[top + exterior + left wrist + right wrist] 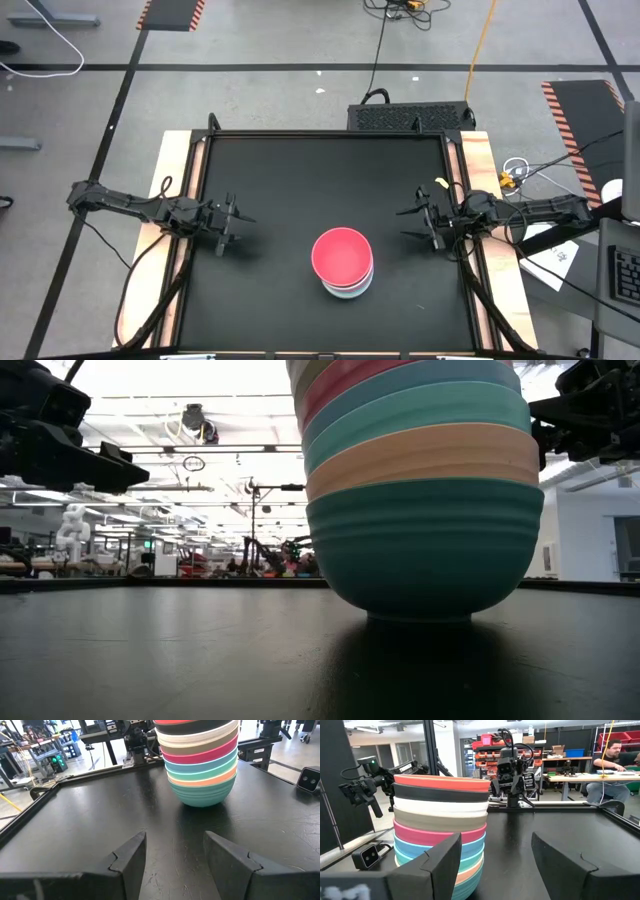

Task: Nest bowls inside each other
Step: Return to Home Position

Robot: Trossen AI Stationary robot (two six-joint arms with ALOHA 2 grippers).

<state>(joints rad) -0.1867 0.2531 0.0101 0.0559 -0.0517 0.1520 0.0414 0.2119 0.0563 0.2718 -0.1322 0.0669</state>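
Several bowls stand nested in one upright stack (343,262) near the middle of the black table, toward its near edge. The top bowl is red; in the left wrist view (201,762) black, white, taupe, magenta, cyan, peach and green rims show below it. The bottom green bowl's base rests on the table in the low view (420,540). My left gripper (238,225) is open and empty at the table's left. My right gripper (408,222) is open and empty at the right. Both are apart from the stack.
The black table (300,170) has a raised frame around it. Cables and a dark box (410,115) lie beyond the far edge. A person sits at a desk (615,760) in the room behind. A small camera (370,855) sits at the table's edge.
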